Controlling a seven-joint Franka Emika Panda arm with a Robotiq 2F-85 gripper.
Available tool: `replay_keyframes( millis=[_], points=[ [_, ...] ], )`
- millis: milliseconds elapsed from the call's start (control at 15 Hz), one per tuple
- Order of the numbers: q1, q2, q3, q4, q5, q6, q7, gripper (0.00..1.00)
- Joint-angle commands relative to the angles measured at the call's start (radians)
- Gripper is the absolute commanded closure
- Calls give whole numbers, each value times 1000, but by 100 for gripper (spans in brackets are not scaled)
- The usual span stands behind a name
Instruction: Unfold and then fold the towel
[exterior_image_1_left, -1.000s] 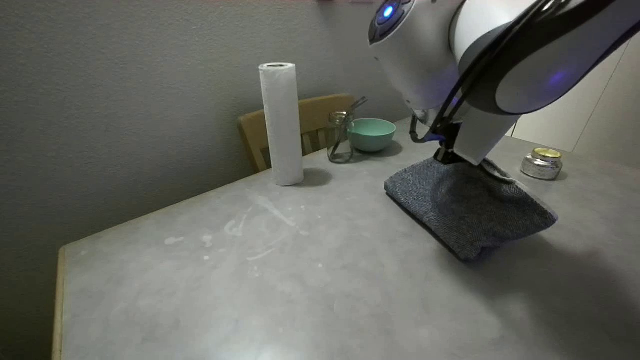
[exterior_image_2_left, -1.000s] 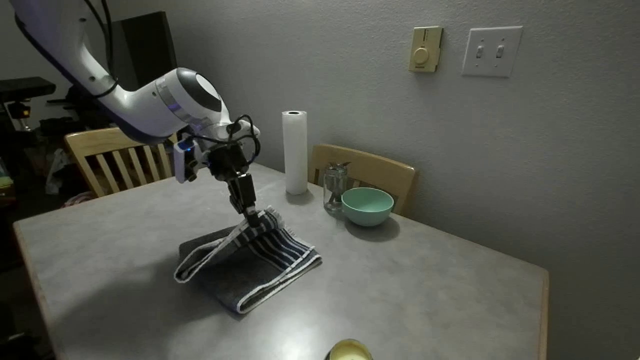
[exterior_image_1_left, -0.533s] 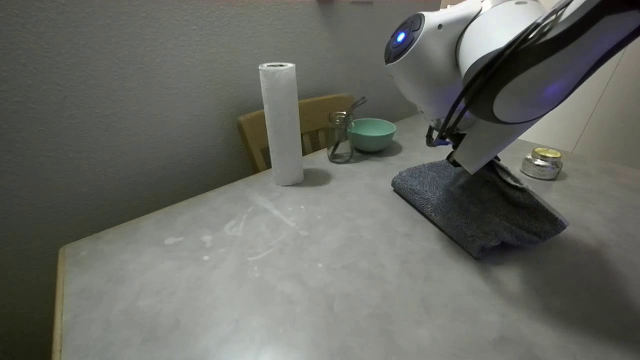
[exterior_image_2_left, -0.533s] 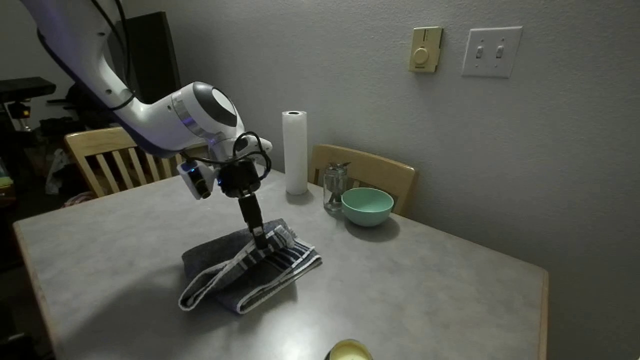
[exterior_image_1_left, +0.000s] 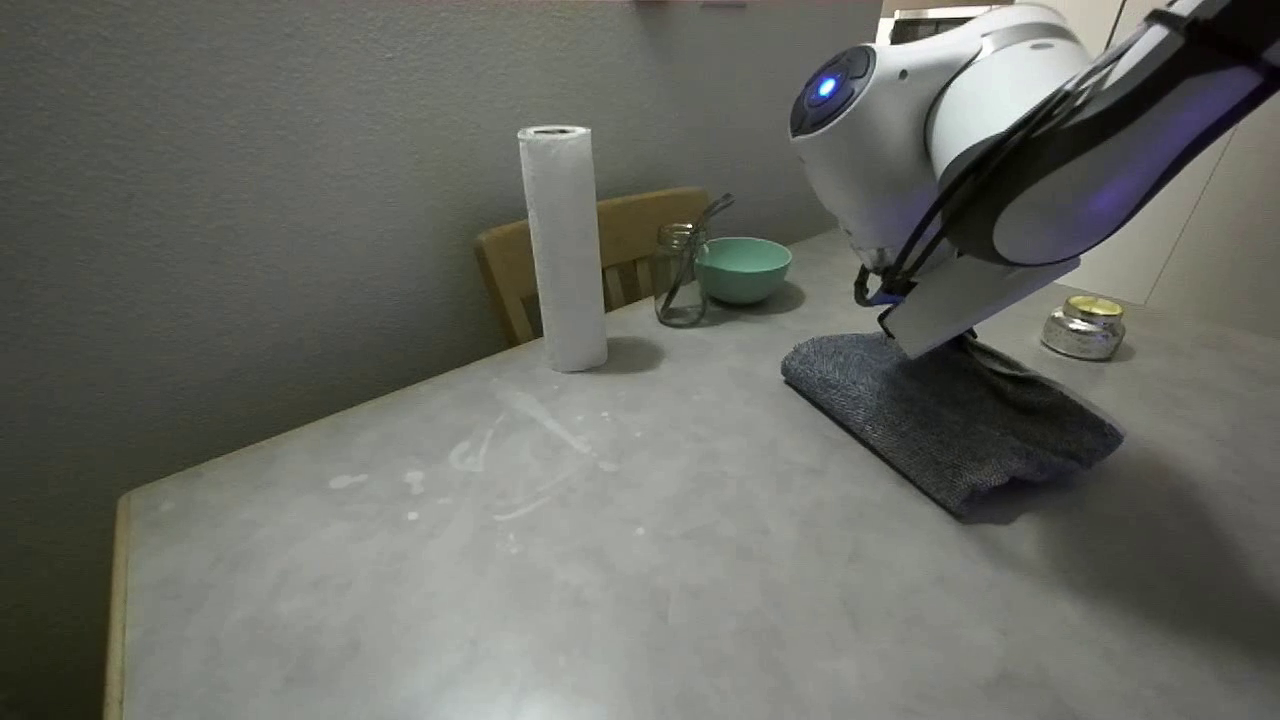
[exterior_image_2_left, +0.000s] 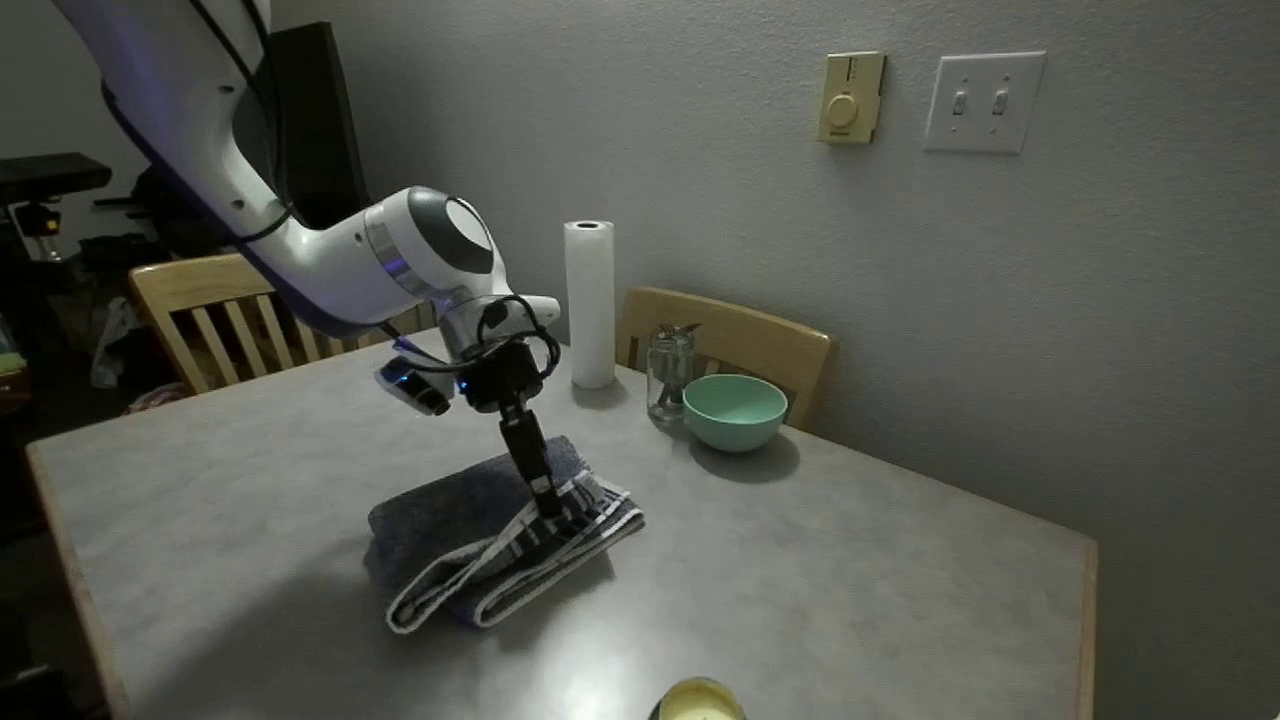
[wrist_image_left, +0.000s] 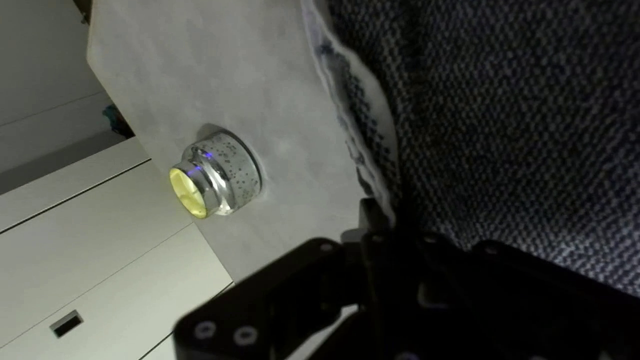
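The towel (exterior_image_2_left: 450, 515), dark grey-blue with a white-edged striped band, lies folded on the table, its upper layer partly lifted. In an exterior view my gripper (exterior_image_2_left: 548, 500) points down at a slant and pinches the striped edge of that upper layer, just above the lower striped band. Plain grey cloth of the towel (exterior_image_1_left: 960, 420) faces the viewer in an exterior view, where the fingertips are mostly hidden. In the wrist view the towel (wrist_image_left: 515, 125) fills the right side, and its white hem runs into my gripper (wrist_image_left: 392, 222), shut on it.
A silver candle jar (wrist_image_left: 222, 175) stands beyond the towel's hem. Toward the wall are a green bowl (exterior_image_2_left: 735, 412), a glass jar (exterior_image_2_left: 669, 375) with utensils and an upright white paper roll (exterior_image_2_left: 590, 305). Wooden chairs (exterior_image_2_left: 760, 335) stand at the table's edge.
My gripper has come down with the pinched edge, shifting right in an exterior view. The towel's upper layer sinks closer to the lower one, and more of its plain grey side shows.
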Motion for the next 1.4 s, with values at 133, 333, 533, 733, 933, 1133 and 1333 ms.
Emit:
replay_keyframes(
  millis=[133,333,533,733,933,1133,1333],
  points=[
    [-7,31,-31,-11,-101,135,153,98],
    [-15,36,-29,-16,-127,158,212,98],
    [-26,47,-17,-12,-110,161,211,69],
    [-23,61,-12,-1,-102,148,197,54],
    [-14,75,-7,10,-101,133,193,33],
    [0,92,3,27,-94,102,185,11],
    [28,76,22,29,-80,22,186,0]
  ],
)
